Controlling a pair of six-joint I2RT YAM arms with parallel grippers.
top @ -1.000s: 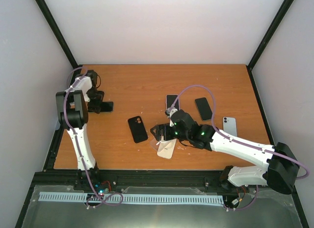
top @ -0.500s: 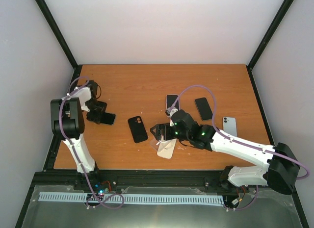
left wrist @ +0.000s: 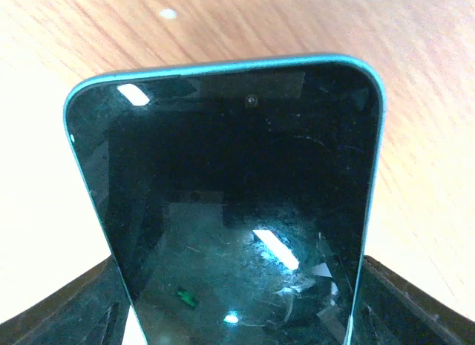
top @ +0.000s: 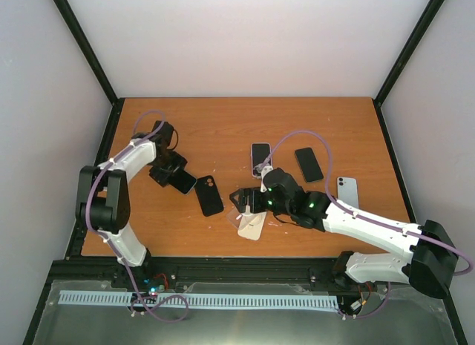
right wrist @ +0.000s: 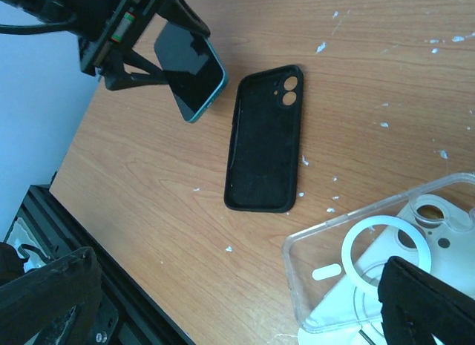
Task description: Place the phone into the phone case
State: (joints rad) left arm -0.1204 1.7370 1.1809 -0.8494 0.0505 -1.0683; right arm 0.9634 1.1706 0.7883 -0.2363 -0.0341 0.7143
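Cropped edges, visible grip

The phone (left wrist: 230, 211) runs off the bottom of the left wrist view, its lower half unseen. The left gripper (top: 178, 180) shows there only as dark fingers (left wrist: 59, 315) in the corners, their tips against the phone's sides. Ahead and right of the right gripper (right wrist: 237, 297), the clear case (right wrist: 371, 248) is cut by the frame's right edge and partly covered by a finger.

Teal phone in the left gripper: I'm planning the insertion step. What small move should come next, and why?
Probably carry the teal phone a little to the right, until it hangs over the black case. The left gripper grips it just beside the case's left edge, not over it, and the case lies flat and empty.
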